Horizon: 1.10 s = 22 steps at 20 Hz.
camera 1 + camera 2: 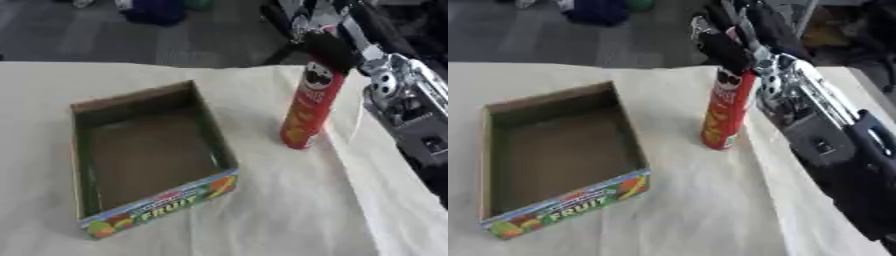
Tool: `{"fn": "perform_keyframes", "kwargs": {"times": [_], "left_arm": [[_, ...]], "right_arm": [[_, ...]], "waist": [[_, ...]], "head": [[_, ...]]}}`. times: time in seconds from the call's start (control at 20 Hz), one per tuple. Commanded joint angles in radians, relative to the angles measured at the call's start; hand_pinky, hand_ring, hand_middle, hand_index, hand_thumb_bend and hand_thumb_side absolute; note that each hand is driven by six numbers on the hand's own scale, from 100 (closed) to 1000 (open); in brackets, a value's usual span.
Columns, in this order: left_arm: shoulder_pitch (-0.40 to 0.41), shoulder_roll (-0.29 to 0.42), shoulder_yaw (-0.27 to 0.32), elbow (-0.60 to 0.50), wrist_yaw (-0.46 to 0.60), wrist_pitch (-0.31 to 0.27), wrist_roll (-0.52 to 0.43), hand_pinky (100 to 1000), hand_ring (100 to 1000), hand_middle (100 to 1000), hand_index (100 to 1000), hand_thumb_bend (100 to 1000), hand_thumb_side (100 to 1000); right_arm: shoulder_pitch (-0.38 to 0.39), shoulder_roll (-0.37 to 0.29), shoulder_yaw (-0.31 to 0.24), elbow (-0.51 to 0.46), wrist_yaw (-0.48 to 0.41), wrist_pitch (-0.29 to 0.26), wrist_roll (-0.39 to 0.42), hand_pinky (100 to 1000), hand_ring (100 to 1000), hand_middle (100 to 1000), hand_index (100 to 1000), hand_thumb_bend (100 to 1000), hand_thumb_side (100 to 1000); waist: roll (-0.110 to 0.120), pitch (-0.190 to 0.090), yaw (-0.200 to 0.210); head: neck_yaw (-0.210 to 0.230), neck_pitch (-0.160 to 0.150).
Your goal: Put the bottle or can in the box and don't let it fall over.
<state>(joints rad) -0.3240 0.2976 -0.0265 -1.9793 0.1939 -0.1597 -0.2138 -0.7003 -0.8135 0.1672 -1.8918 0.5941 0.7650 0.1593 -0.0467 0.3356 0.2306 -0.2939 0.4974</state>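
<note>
Cream tablecloth (289,210) with an empty box (149,155); right hand (726,42) has fingers curled round the tilted red can's (311,107) top.

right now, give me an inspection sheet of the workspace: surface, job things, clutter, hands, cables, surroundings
surface: table covered by a pale cloth, creased near the right side
job's things: red chip can stands on the cloth, leaning slightly, right of the box; cardboard box is open on top and empty, with a FRUIT label on its near wall
clutter: nothing seen
hands: right hand curled round the top of the can; left hand not in view
cables: nothing seen
surroundings: grey floor beyond the table, a dark blue object on it at the far edge
</note>
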Motion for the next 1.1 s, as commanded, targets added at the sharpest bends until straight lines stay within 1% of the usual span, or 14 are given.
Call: {"fn": "perform_keyframes", "kwargs": {"times": [0.05,0.4,0.65,0.9,1.0,1.1], "left_arm": [[-0.010,0.018,0.004,-0.021,-0.003,-0.002,-0.001,458,758,798,828,100,699],[-0.012,0.020,0.003,-0.021,-0.006,-0.003,-0.001,457,757,798,827,100,701],[-0.011,0.021,0.004,-0.021,-0.010,-0.002,-0.002,457,757,798,827,100,701],[-0.009,0.021,0.001,-0.021,-0.011,0.000,-0.003,457,757,798,826,100,701],[-0.010,0.022,0.001,-0.021,-0.012,0.000,-0.005,457,758,798,826,100,701],[-0.010,0.022,0.001,-0.021,-0.012,0.000,-0.005,458,758,799,826,100,701]], "right_arm": [[-0.018,-0.032,-0.016,0.008,0.012,0.004,-0.001,878,1000,1000,982,100,997],[-0.025,-0.037,-0.019,0.015,0.002,0.002,-0.007,872,997,1000,983,100,1000],[-0.017,-0.042,-0.018,-0.002,-0.012,0.002,-0.004,864,990,1000,979,100,999],[-0.015,-0.060,-0.044,-0.056,0.014,-0.006,-0.004,850,990,1000,969,100,934],[-0.022,-0.065,-0.056,-0.065,0.029,-0.009,-0.007,848,991,1000,968,100,914],[-0.033,-0.073,-0.065,-0.061,0.041,-0.014,-0.010,866,1000,1000,968,100,901]], "waist": [[0.001,-0.014,0.002],[0.000,-0.004,0.003],[0.000,0.000,0.001],[-0.001,-0.002,-0.006],[-0.002,-0.002,-0.005],[-0.002,-0.002,-0.004]], "head": [[-0.003,-0.017],[0.002,-0.020],[0.006,-0.016],[0.011,-0.009],[0.011,-0.009],[0.011,-0.010]]}}
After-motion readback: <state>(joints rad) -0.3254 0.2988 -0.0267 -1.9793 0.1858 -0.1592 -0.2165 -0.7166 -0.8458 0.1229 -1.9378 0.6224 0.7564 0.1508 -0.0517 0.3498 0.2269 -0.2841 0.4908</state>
